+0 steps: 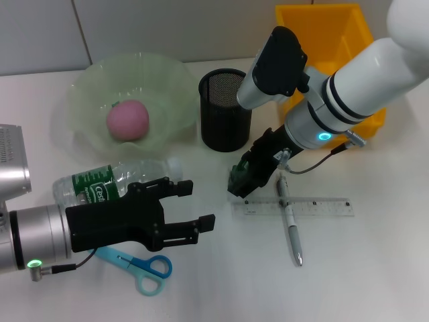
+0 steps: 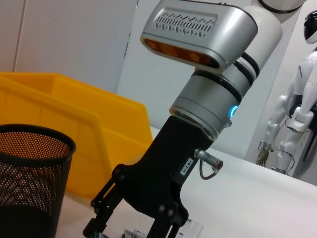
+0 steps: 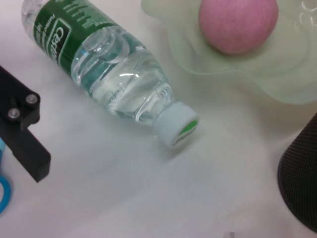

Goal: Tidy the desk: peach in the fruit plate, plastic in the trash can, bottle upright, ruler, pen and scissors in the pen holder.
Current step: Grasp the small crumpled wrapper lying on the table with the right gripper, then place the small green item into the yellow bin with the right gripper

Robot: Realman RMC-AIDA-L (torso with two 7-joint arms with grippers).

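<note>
The pink peach lies in the pale green fruit plate. A clear bottle with a green label lies on its side; its white cap points toward the black mesh pen holder. Blue-handled scissors lie partly under my open left gripper. The ruler and the pen lie crossed at centre right. My right gripper hangs low by the ruler's left end, with a dark green crumpled plastic between its fingers.
A yellow bin stands at the back right behind my right arm, also seen in the left wrist view beside the pen holder. The table is white. A white humanoid figure stands far off.
</note>
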